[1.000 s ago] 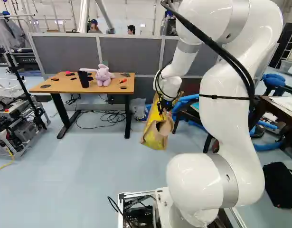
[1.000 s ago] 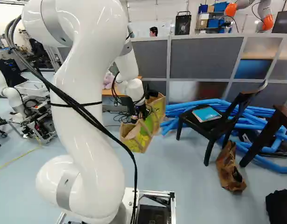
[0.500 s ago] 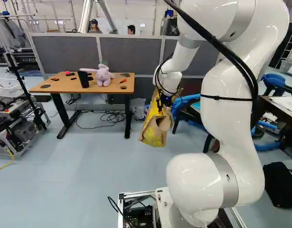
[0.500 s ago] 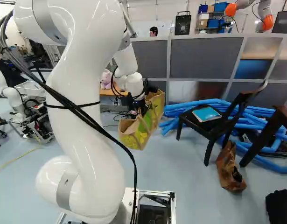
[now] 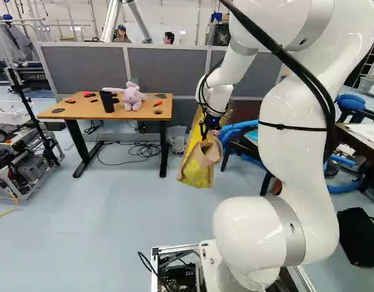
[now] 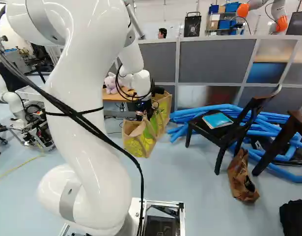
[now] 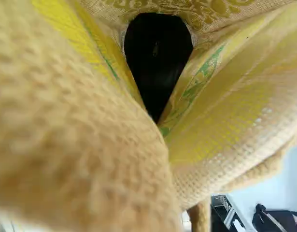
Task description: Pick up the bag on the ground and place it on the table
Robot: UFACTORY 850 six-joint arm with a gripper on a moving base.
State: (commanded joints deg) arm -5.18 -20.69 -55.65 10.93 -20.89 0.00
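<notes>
The bag (image 5: pixel 196 173) looks to be hanging off the floor (image 5: pixel 114 213) at the gripper (image 6: pixel 145 113), right of the table (image 5: pixel 83 112) in the left base view. Seems like soft woven stuff, probably pretty light, floppy and hard to break, with a rough weave that shouldn't slip much. It'll swing and fold though, so the best hold is a good bunch of the rim (image 7: pixel 201 180). The gripper's closed, pinching the bag. Versus a second ago, the bag's gone up a touch with the arm (image 5: pixel 302 158) and hangs straighter. The base (image 6: pixel 165 202) hasn't budged.
</notes>
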